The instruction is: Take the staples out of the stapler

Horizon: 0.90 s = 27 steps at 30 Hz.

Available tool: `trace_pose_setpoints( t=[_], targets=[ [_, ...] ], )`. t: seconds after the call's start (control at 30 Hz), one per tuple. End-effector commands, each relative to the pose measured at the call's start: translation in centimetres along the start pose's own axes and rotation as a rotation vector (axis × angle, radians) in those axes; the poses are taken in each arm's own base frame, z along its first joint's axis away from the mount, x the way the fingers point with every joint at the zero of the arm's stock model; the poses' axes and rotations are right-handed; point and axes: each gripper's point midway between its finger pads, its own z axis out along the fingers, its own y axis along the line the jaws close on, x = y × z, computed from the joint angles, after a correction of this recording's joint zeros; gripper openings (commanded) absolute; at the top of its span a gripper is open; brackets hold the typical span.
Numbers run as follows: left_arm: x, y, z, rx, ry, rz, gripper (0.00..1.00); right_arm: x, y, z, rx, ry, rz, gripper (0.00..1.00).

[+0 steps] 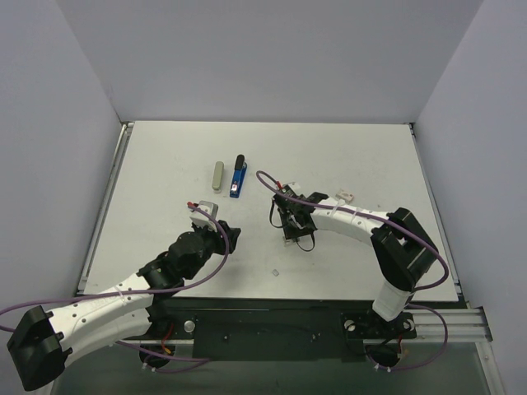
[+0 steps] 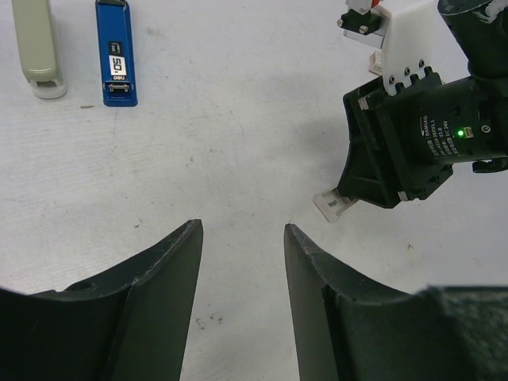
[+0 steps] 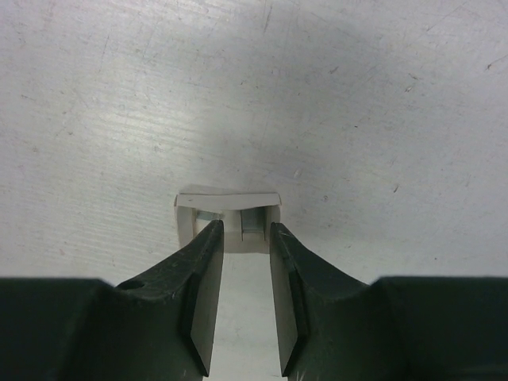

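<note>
A blue stapler and a separate beige-grey object lie side by side at the table's middle back. A small white open-ended tray [image 3: 228,197] [image 2: 333,202] lies under my right gripper [image 1: 294,233] [image 3: 242,226]. A short grey strip of staples [image 3: 252,222] sits inside it. The right fingers point down at the tray with a narrow gap, and their tips overlap its open end without pinching anything. My left gripper [image 1: 230,239] [image 2: 242,226] is open and empty over bare table, left of the right gripper.
A small pale bit [image 1: 345,196] lies behind the right arm. A tiny pale speck [image 1: 276,271] lies near the front edge. Grey walls enclose the table on three sides. The right arm's wrist [image 2: 429,135] is close to the left gripper.
</note>
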Motion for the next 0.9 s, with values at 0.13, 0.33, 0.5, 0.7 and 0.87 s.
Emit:
trace_pose_setpoints(
  t=[0.13, 0.33, 0.5, 0.7, 0.87],
  targets=[
    [-1.5, -0.8, 0.2, 0.026, -0.049, -0.036, 0.56, -0.1, -0.3, -0.5, 0.007, -0.007, 0.011, 0.3],
    [-1.4, -0.8, 0.3, 0.026, -0.045, -0.035, 0.56, -0.9, 0.9, -2.5, -0.037, -0.053, -0.005, 0.32],
    [-1.5, -0.9, 0.3, 0.029, -0.047, -0.039, 0.56, -0.4, 2.5, -4.1, -0.074, -0.084, -0.059, 0.34],
    [-1.7, -0.8, 0.1, 0.026, -0.055, -0.04, 0.56, 3.1, 3.9, -4.1, -0.157, -0.032, -0.165, 0.37],
    [-2.0, -0.5, -0.1, 0.013, -0.07, -0.043, 0.56, 5.9, 5.6, -4.3, -0.293, 0.029, -0.231, 0.39]
  ],
)
